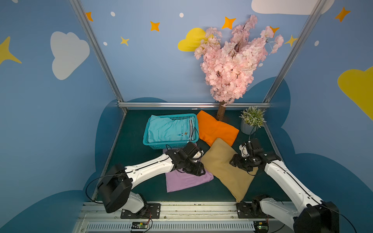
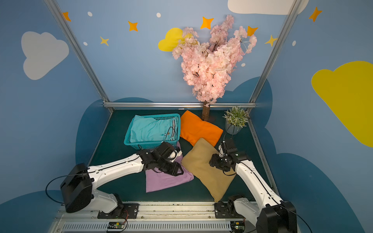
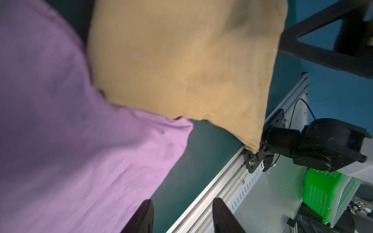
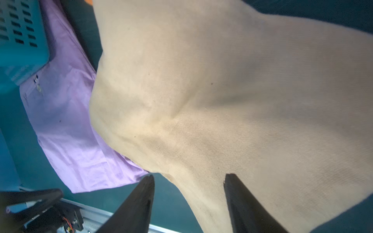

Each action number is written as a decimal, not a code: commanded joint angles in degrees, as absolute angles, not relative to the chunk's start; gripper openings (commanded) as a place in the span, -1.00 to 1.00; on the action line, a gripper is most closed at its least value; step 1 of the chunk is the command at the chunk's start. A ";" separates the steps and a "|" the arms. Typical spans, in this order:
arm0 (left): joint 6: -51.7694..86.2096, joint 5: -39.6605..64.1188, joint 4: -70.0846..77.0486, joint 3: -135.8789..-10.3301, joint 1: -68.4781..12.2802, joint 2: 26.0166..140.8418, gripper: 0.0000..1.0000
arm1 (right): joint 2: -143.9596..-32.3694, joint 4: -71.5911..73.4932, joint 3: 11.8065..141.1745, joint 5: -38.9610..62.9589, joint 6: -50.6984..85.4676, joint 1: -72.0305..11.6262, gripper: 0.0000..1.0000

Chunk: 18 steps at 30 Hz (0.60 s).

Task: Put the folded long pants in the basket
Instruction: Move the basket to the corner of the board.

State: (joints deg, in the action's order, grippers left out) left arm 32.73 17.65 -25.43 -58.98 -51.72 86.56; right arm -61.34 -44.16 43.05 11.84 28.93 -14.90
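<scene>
The teal basket (image 1: pixel 161 144) (image 2: pixel 141 144) stands at the back left with teal folded pants (image 1: pixel 169 130) lying in it. To its right lie the orange pants (image 1: pixel 217 130); the tan pants (image 1: pixel 224 167) (image 4: pixel 222 90) overlap their front corner. The lilac pants (image 1: pixel 187 181) (image 3: pixel 70 141) lie in front of the basket, their right edge under the tan pair. My left gripper (image 1: pixel 196 171) (image 3: pixel 181 201) hovers over the lilac pants, open and empty. Above the tan pants' right side my right gripper (image 1: pixel 235 162) (image 4: pixel 188 175) is also open and holds nothing.
A pink blossom tree (image 1: pixel 232 60) rises from a trunk (image 1: pixel 222 111) at the back edge, with a small potted plant (image 1: pixel 251 121) at the back right. Aluminium posts frame the table and a rail (image 1: pixel 181 207) runs along the front. A green basket (image 3: pixel 321 193) sits beyond the rail.
</scene>
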 commanded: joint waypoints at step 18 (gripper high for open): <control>21.84 4.64 -44.30 -102.80 -50.74 123.17 0.16 | -62.18 -42.71 42.06 19.69 28.65 -5.75 0.20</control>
